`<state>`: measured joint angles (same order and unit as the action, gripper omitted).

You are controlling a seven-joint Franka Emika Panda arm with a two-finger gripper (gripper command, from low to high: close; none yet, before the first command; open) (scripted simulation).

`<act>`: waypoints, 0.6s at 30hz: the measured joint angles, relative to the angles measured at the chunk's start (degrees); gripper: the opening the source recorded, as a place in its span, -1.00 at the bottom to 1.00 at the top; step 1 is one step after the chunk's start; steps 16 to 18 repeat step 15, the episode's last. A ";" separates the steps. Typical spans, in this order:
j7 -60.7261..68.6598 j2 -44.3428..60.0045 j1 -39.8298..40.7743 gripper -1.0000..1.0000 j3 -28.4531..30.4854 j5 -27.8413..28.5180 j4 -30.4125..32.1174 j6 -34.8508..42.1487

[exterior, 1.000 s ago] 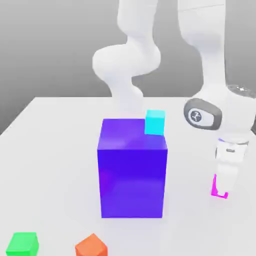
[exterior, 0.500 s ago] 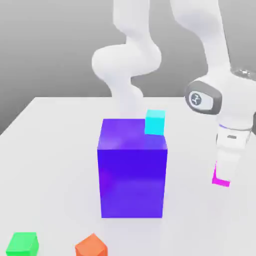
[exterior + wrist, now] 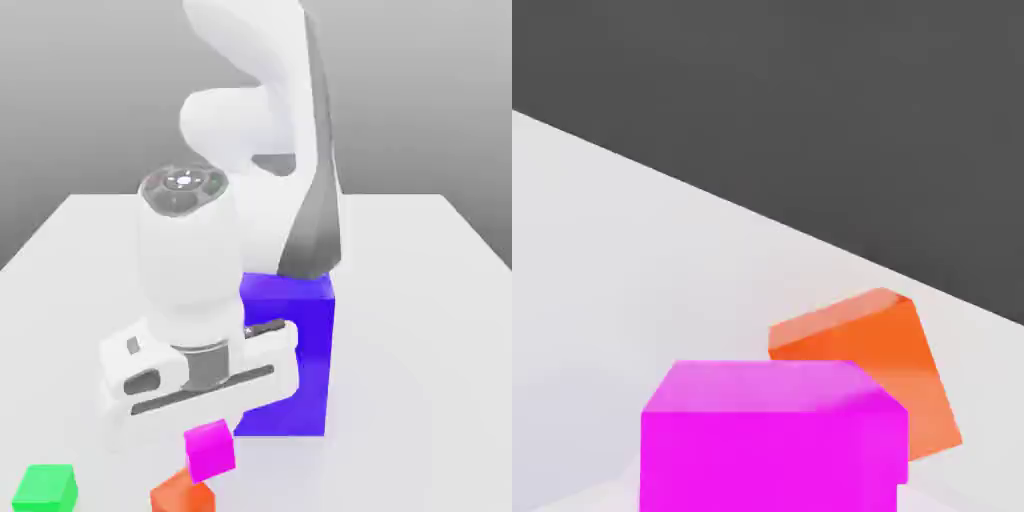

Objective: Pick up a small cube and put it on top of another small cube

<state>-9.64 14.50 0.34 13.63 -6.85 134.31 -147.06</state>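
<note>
Orange-red cube (image 3: 180,494), below the claw (image 3: 208,435): partly hidden behind magenta cube (image 3: 210,451), base cut off. Blue-purple block (image 3: 300,360), behind claw: partly covered.

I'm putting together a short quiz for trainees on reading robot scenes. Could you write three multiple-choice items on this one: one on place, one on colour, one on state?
1. In the exterior view, where is the green cube?
A. Left of the orange-red cube
B. On top of the blue-purple block
C. Right of the blue-purple block

2. What colour is the cube at the tool?
A. Green
B. Magenta
C. Orange-red

3. How is the magenta cube?
A. Lying on the table
B. Inside a bowl
C. Held in the air

Right letters:
1. A: the green cube sits farther left than the orange-red cube.
2. B: the magenta cube is right below the tool's body.
3. C: it hangs beneath the tool, raised off the table.
</note>
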 joint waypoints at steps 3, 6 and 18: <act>3.17 5.22 5.80 -1.00 1.79 -3.31 -4.40 -1.12; 5.06 9.78 8.77 1.00 1.13 -5.75 -6.37 -3.71; 3.20 4.93 8.23 1.00 2.99 -2.99 -6.53 0.93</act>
